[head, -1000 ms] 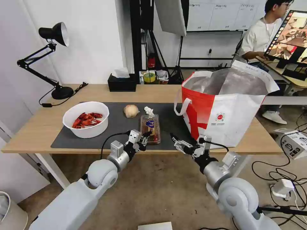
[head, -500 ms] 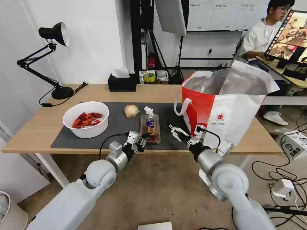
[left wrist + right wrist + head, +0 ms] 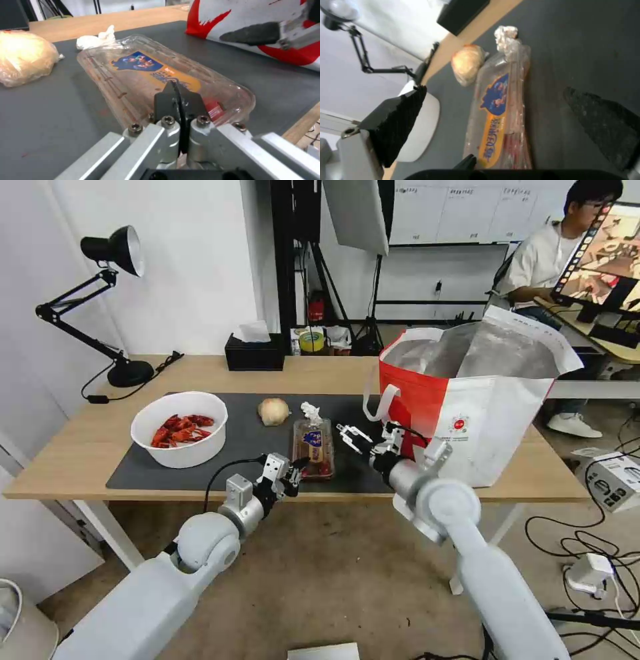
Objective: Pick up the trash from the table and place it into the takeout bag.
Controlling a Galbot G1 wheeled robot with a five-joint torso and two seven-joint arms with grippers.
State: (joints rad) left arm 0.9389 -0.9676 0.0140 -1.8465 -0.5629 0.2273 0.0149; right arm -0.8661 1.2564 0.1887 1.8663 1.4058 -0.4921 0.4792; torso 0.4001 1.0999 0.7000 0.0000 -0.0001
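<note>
The light-wood table spans the middle of the head view, its smooth top carrying one flat, matte dark grey mat. At right centre stands the one takeout bag, a boxy white and red tote with crinkled silver foil lining, a white loop handle and a small round red logo, resting partly on the mat's right end.

Four pieces of trash lie on the mat. Left of centre is one round white bowl heaped with glossy red crayfish shells. In the middle is one long clear plastic tray, thin and creased, with a blue and orange label and reddish scraps. Beyond it, towards the top of the frame, sit one rounded beige ball in shiny wrap and one small crumpled white tissue, the tissue touching the tray's far end.

Two grippers are over the mat's near edge. The left gripper sits just beside the tray's near left corner, its dark ridged fingers pressed together on the tray's edge. The right gripper hovers between tray and bag, fingers spread wide and empty.

One black tissue box and one black desk lamp stand at the table's far side, upper left.
</note>
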